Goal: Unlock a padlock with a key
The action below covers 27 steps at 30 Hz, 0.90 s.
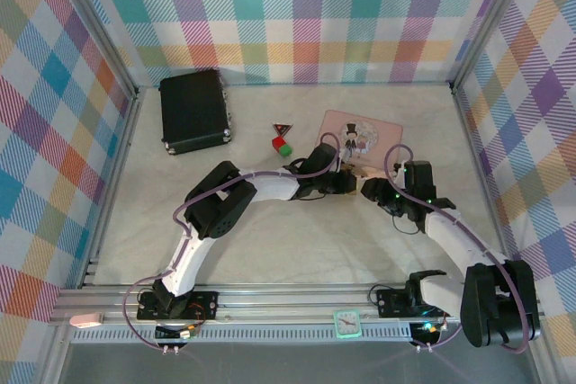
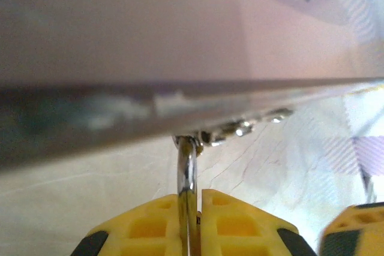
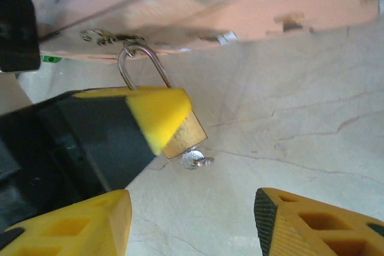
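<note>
The left claw [image 2: 193,205] clamps the small brass padlock [image 3: 187,131] — I think to steady it — while the wide-spread right claw [image 3: 192,220] faces the tiny grey metal key [image 3: 193,159].

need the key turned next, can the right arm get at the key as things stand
Probably yes: the key pokes out under the padlock, facing the open right gripper, with only bare table between. The left gripper clamps the padlock higher up, leaving the key uncovered.
</note>
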Each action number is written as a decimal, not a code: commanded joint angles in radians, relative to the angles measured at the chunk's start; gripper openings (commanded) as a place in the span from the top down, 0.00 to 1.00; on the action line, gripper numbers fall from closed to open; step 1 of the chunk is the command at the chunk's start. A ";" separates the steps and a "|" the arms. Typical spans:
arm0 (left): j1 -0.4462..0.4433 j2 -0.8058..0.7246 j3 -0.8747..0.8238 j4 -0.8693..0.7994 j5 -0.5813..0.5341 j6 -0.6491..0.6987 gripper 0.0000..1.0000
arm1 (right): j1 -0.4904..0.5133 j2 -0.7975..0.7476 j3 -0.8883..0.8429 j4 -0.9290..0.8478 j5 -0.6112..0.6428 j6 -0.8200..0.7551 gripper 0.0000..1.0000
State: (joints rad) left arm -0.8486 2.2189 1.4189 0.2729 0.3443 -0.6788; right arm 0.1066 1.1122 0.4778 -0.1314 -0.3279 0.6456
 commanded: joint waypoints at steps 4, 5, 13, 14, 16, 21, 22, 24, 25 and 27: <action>0.006 0.018 -0.130 0.356 0.057 -0.474 1.00 | -0.091 0.047 -0.132 0.336 -0.229 0.176 0.46; 0.006 0.018 -0.139 0.400 0.056 -0.507 1.00 | -0.100 0.057 -0.146 0.381 -0.255 0.192 0.47; 0.006 0.017 -0.163 0.539 0.039 -0.627 1.00 | -0.142 0.062 -0.235 0.655 -0.309 0.327 0.55; 0.005 0.012 -0.165 0.539 0.036 -0.628 1.00 | -0.150 0.058 -0.245 0.682 -0.306 0.340 0.55; 0.005 0.005 -0.171 0.542 0.032 -0.630 1.00 | -0.158 0.055 -0.254 0.718 -0.300 0.355 0.56; 0.002 -0.001 -0.177 0.553 0.025 -0.642 1.00 | -0.165 0.068 -0.251 0.824 -0.284 0.396 0.57; 0.002 -0.001 -0.178 0.558 0.023 -0.645 1.00 | -0.164 0.076 -0.249 0.845 -0.283 0.406 0.57; 0.002 0.001 -0.178 0.564 0.021 -0.652 1.00 | -0.165 0.098 -0.241 0.882 -0.287 0.426 0.58; 0.002 0.003 -0.178 0.567 0.021 -0.655 1.00 | -0.165 0.107 -0.235 0.892 -0.292 0.431 0.58; 0.000 0.005 -0.179 0.573 0.019 -0.661 1.00 | -0.164 0.137 -0.224 0.920 -0.305 0.446 0.59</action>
State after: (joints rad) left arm -0.8356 2.2150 1.2697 0.8677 0.3286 -1.2419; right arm -0.0525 1.2175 0.2306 0.6807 -0.6029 1.0492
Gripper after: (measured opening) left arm 0.092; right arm 0.412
